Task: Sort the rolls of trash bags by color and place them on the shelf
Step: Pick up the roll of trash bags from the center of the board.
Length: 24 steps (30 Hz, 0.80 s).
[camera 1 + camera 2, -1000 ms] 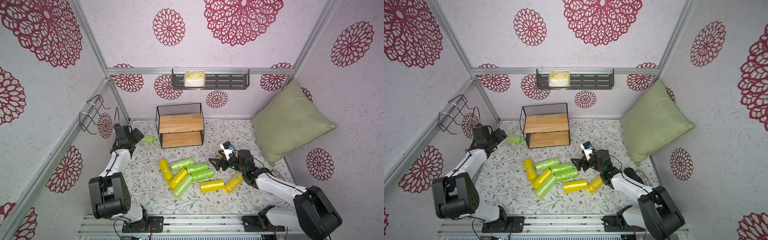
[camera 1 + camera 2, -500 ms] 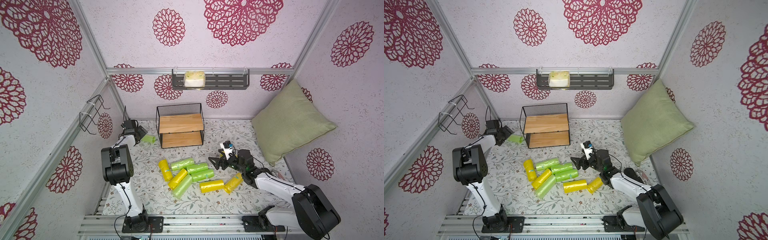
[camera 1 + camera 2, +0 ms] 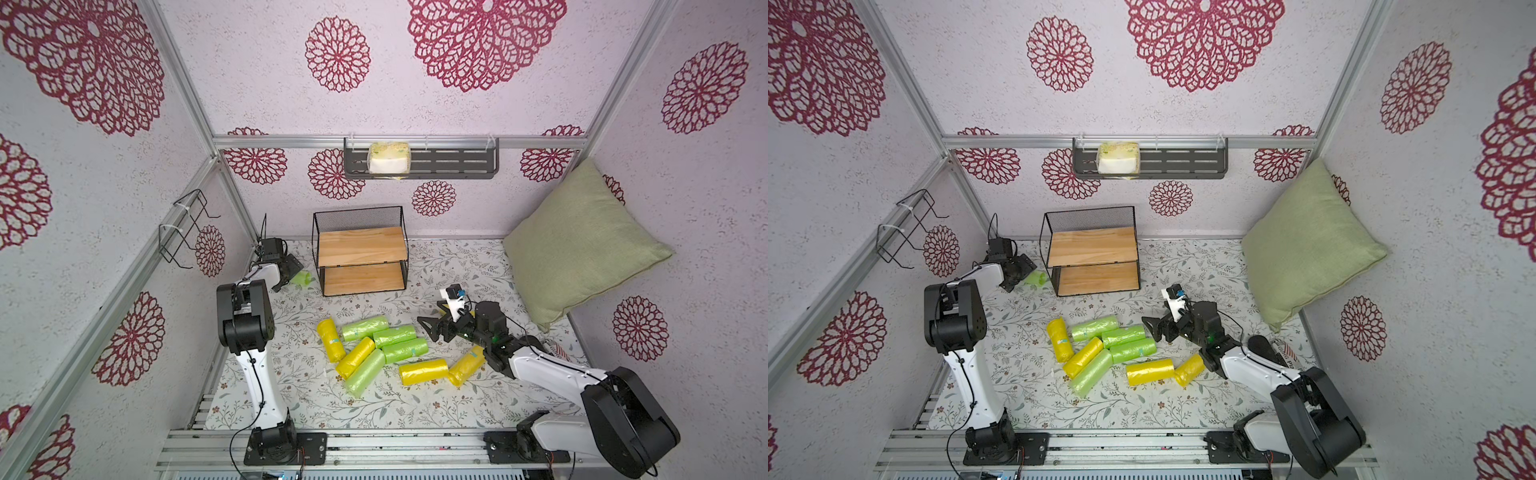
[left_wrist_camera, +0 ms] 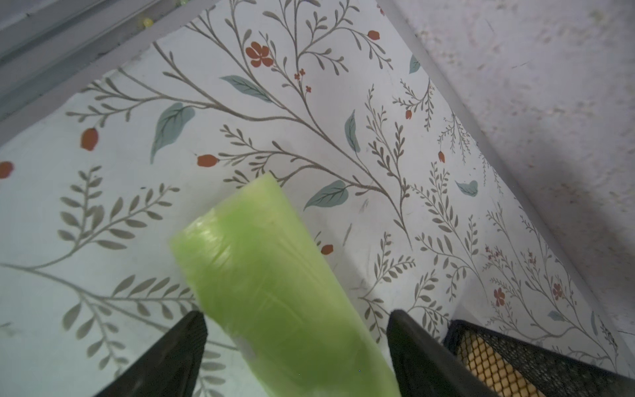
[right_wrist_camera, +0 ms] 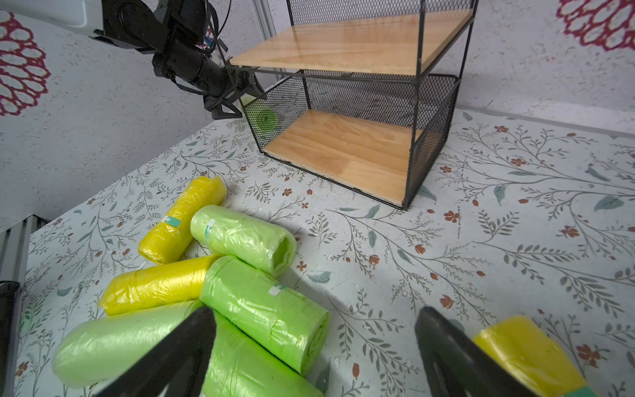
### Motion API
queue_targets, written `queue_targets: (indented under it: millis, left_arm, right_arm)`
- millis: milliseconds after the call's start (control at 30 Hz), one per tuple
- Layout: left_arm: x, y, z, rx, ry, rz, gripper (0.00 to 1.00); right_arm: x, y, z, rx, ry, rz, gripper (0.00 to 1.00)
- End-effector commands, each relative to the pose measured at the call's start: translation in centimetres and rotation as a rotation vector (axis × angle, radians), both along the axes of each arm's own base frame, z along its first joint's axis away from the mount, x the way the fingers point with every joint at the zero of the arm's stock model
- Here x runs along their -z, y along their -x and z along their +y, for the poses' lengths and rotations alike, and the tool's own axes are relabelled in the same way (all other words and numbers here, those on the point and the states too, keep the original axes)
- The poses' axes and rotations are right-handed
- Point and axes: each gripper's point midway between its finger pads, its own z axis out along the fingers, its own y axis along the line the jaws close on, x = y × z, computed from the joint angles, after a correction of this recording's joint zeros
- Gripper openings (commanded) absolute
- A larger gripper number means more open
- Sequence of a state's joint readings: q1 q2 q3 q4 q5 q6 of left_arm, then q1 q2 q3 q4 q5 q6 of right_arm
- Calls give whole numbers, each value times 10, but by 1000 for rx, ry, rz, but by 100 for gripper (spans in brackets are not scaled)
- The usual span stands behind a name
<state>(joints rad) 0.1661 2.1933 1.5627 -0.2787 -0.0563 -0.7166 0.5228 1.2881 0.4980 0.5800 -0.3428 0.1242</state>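
Jaws of the left gripper [image 4: 295, 312] are closing on one light green roll [image 4: 261, 275]. They sit across its width near one end, and most of the length sticks out ahead on the floral mat [image 4: 240, 103]. Judgement: this is a pick-up for the shelf [image 3: 359, 247], green taken first.

The gripper sits low at the shelf's left flank, with the roll tip just beside the mesh side [image 4: 515, 357]. That mesh blocks direct entry, so the approach probably has to swing round to the open front. Both wooden boards are bare.

Right gripper [image 5: 316, 311] is spread wide, holds nothing and is poised low at the near edge of the pile [image 3: 403, 350]. The pile shows four green and four yellow rolls, mixed and touching, on the mat in front of the shelf and apart from it. A fifth yellow lies under the right gripper.

Pillow [image 3: 582, 245] leans in the far right corner and wall rack [image 3: 419, 164] hangs above the shelf; neither obstructs.
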Motion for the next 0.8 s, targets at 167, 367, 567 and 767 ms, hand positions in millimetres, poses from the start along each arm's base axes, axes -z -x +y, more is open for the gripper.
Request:
queue_targets:
  millis: [167, 367, 567, 767]
  left_arm:
    - [15, -1, -10, 31, 37, 29, 73]
    - [7, 6, -5, 15, 0, 13, 54]
    - [-36, 16, 1, 4, -58, -74, 34]
    - [-117, 44, -14, 0, -81, -237, 32]
  right_arm:
    - [-1, -1, 1, 4, -13, -20, 95]
    - [0, 0, -2, 14, -11, -20, 96]
    - [-3, 1, -3, 16, -13, -26, 95]
    - [-12, 1, -3, 12, -46, -33, 95]
